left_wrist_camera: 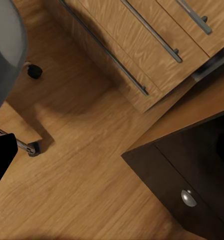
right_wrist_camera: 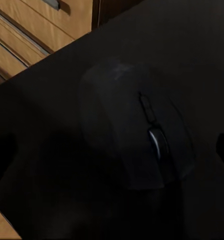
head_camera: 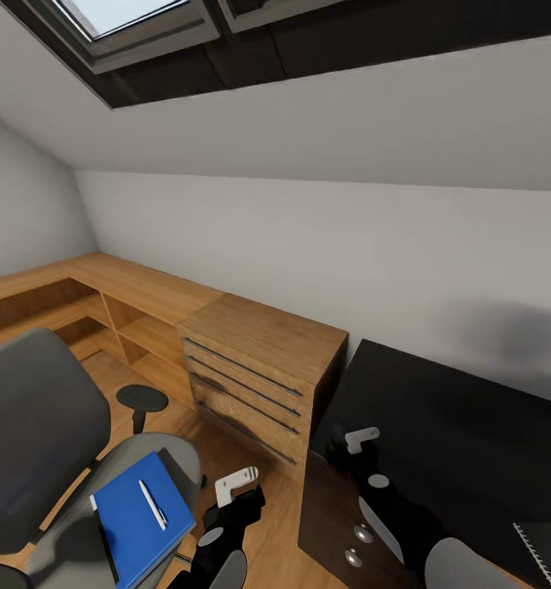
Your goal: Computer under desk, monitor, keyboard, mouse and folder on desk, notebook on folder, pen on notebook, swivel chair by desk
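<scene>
While the mouse [right_wrist_camera: 136,135] is lying on the desk [head_camera: 439,409], the right gripper [head_camera: 359,442] is hovering above at twelve o'clock; I cannot tell if its fingers are apart.

Black desk [head_camera: 463,409] beside the wooden drawer counter [head_camera: 263,368], dark mouse [right_wrist_camera: 136,132] lay directly on its top, swivel chair [head_camera: 38,425] stood on the wood floor [left_wrist_camera: 87,150], blue folder [head_camera: 136,511] lay on its seat, pen [head_camera: 152,504] on the folder.
</scene>
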Motion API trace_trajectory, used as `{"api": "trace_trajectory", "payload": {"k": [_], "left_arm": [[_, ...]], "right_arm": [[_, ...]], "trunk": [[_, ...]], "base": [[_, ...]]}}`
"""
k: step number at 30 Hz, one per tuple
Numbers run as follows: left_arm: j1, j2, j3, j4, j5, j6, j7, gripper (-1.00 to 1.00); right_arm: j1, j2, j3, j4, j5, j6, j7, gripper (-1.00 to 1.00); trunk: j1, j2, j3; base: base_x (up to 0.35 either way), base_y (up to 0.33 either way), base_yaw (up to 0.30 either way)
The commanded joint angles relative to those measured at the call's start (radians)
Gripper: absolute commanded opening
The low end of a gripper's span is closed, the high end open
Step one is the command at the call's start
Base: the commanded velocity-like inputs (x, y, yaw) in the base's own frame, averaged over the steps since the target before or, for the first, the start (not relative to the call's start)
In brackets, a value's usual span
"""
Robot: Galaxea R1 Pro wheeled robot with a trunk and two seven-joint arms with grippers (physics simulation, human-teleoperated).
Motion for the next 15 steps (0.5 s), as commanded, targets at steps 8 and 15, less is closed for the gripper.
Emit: {"api": "trace_trajectory", "payload": {"k": [8, 15], "left_arm": [[-0.001, 0.0, -0.001, -0.001, 0.004, 0.004, 0.008, 1.0], [-0.001, 0.0, -0.001, -0.001, 0.004, 0.004, 0.006, 1.0]], "right_arm": [[-0.031, 0.0, 0.008, 0.05, -0.014, 0.029, 0.046, 1.0], [-0.033, -0.001, 0.008, 0.053, -0.014, 0.03, 0.048, 1.0]], "trunk": [[0.0, -0.001, -0.001], [0.0, -0.001, -0.001]], "base": [[0.0, 0.0, 0.0], [0.0, 0.0, 0.0]]}}
